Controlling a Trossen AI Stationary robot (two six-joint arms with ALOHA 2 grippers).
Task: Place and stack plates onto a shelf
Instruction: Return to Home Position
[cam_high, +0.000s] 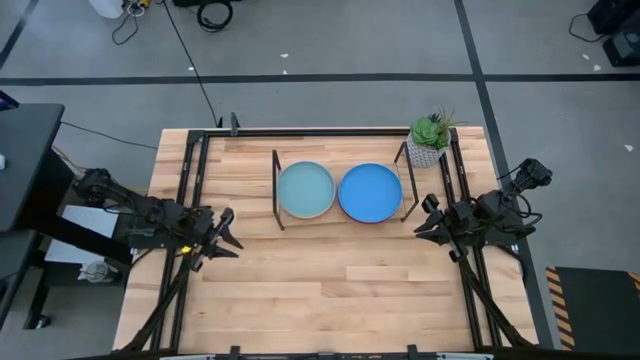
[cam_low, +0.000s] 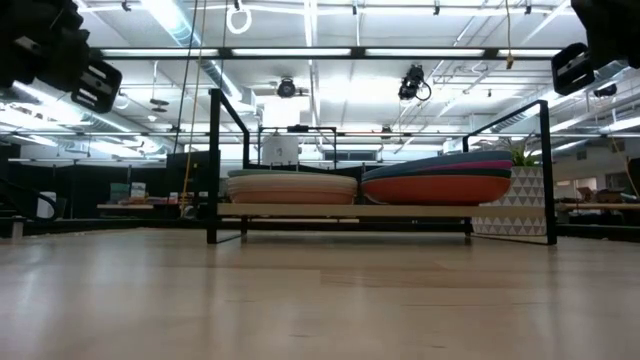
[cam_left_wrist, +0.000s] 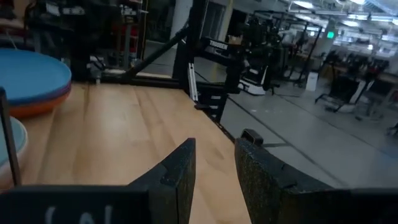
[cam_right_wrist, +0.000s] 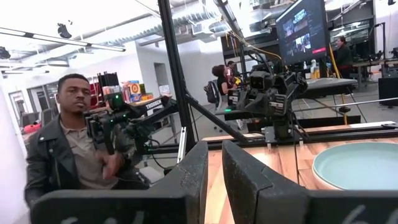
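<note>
Both stacks of plates are on the shelf (cam_low: 300, 211), which stands midway along the worktop's (cam_high: 330, 290) far edge. From above you see only the tops: the light teal plate (cam_high: 305, 190) on the shelf's left half and the bright blue plate (cam_high: 370, 192) on its right half, rims just beside each other. At table height the right stack (cam_low: 437, 180) reads orange, dark teal, magenta, then blue. The left stack (cam_low: 290, 187) shows cream and paler layers that are harder to tell apart. A potted plant (cam_high: 430, 140) sits at the far right corner, beside the shelf's end frame.

Your left end effector (cam_high: 222, 235) hangs near the worktop's left edge and your right end effector (cam_high: 428, 218) near its right edge. Each is empty, with its fingers a narrow gap apart, well clear of the shelf.

The plates look stiff, smooth and probably slippery, perhaps breakable. If you must retake one, pinch its raised rim, because the flat centre offers no purchase and a nudge could slide the plates beneath.
</note>
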